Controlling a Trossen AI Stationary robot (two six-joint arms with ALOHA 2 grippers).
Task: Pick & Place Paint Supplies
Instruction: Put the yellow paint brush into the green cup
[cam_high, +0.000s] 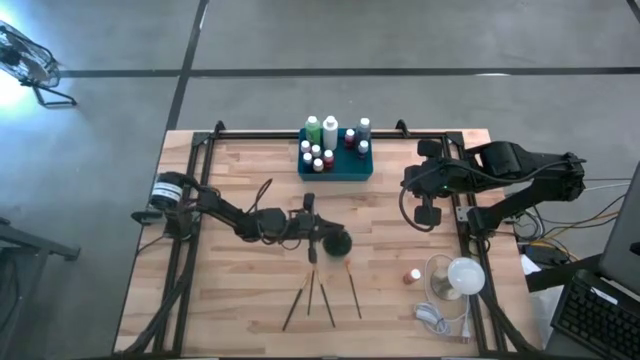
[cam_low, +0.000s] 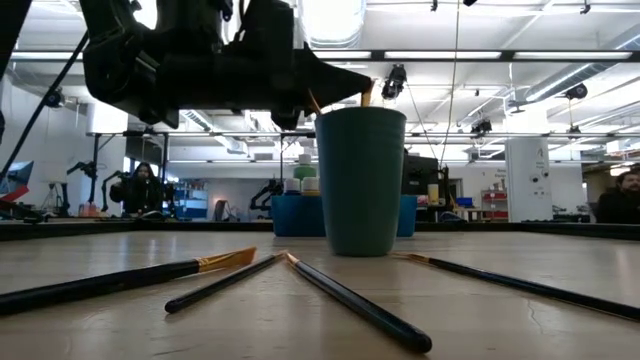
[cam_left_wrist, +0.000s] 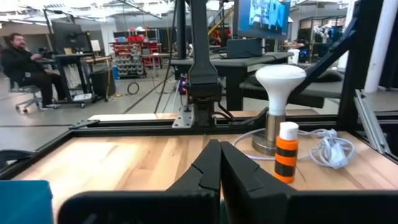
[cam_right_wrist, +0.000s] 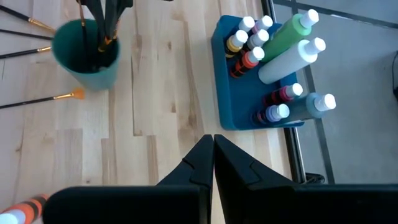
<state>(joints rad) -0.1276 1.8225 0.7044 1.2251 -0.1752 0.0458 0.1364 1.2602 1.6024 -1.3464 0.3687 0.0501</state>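
Lying on the table: four thin dark-handled paintbrushes (cam_high: 322, 296) with orange-tan bristles, fanned out on the near middle of the wooden table (cam_high: 240, 310), just in front of the cup.
Cup: dark green round cup (cam_high: 336, 242) stands upright at the table's centre; the right wrist view shows dark brush handles standing inside it.
Tray: teal rectangular tray (cam_high: 336, 169) sits at the far edge of the table, centre.
Tray contents: white-capped bottles (cam_high: 322, 147) standing close together, among them tall green, white and grey ones and several short ones in maroon and other colours.
Loose bottle: small orange bottle (cam_high: 412, 275) with a white cap on the near right, beside a white lamp (cam_high: 464, 275).
Left gripper (cam_high: 312, 228): fingers pressed together, holding a paintbrush, just over the cup's mouth.
Right gripper (cam_high: 411, 181): fingers closed and empty, at the far right, right of the tray.
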